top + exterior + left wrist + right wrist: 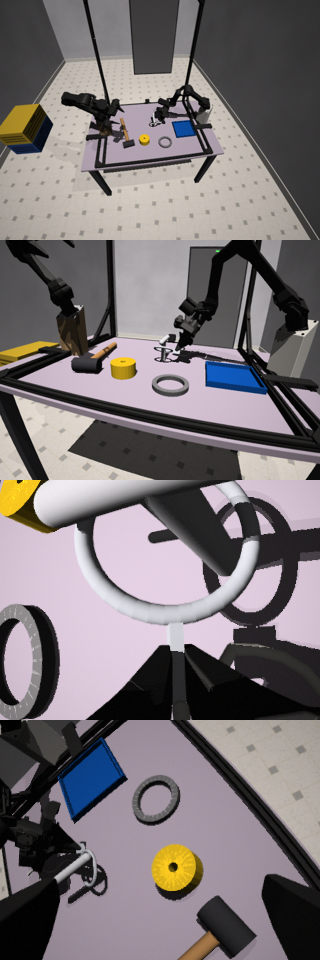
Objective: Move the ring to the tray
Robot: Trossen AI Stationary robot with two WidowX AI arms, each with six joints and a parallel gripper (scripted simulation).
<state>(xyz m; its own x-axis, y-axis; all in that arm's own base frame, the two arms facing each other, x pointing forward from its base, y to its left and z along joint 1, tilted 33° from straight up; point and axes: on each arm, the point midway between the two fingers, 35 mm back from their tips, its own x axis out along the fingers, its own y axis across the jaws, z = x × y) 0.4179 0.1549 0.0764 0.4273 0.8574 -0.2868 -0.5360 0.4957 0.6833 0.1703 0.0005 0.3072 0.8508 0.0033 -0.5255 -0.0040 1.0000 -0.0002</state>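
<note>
The white ring hangs around the upright of the white stake, raised above the table and below the stake's sideways top arm. My left gripper is shut on the ring's small pale tab. My right gripper is open and empty, high above the table on the other side. The blue tray lies flat, open side up, empty. In the top view the ring is too small to judge exactly.
A loose grey ring lies between tray and yellow cylinder. A mallet lies beyond the cylinder. Black frame bars run along the table's edges; one passes close beside the tray.
</note>
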